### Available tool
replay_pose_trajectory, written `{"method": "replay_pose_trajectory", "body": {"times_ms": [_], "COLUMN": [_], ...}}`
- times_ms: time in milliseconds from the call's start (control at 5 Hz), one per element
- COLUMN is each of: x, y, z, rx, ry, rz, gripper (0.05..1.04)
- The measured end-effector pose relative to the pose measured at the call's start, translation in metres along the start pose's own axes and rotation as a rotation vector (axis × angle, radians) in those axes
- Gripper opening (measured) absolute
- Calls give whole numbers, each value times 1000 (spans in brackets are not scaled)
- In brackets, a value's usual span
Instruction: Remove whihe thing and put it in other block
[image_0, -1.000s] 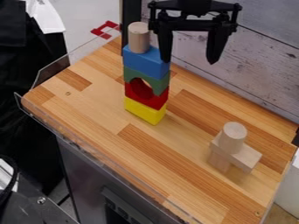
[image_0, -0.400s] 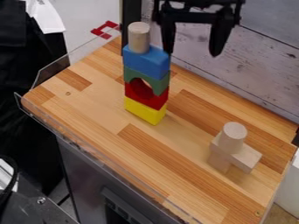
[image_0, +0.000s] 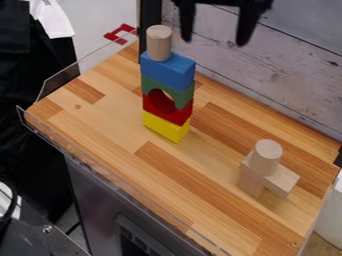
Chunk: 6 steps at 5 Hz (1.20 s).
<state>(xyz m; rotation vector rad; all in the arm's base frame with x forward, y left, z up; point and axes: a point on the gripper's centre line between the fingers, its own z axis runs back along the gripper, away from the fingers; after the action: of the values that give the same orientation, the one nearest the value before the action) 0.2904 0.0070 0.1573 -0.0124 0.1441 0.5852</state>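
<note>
The tool (image_0: 214, 42) hangs high at the top edge, open and with nothing in its grip. The white thing is probably the pale peg (image_0: 266, 156), upright on the plank (image_0: 283, 180), though the tan peg (image_0: 159, 43) atop the blue block (image_0: 167, 70) could be meant. For a good pick, centre over the peg, descend straight, close softly on its sides and lift vertically; a sideways nudge could topple its support.
</note>
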Motion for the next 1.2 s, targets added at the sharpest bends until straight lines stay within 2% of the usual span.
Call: {"method": "replay_pose_trajectory", "body": {"times_ms": [200,600,800,1200], "x": [5,9,9,12], "y": [24,48,51,47], "z": [0,0,-6,-16], "rx": [10,-23,-48,-57], "ry": [52,101,115,114], "rz": [-25,-6,10,-8], "gripper": [999,999,999,999]}}
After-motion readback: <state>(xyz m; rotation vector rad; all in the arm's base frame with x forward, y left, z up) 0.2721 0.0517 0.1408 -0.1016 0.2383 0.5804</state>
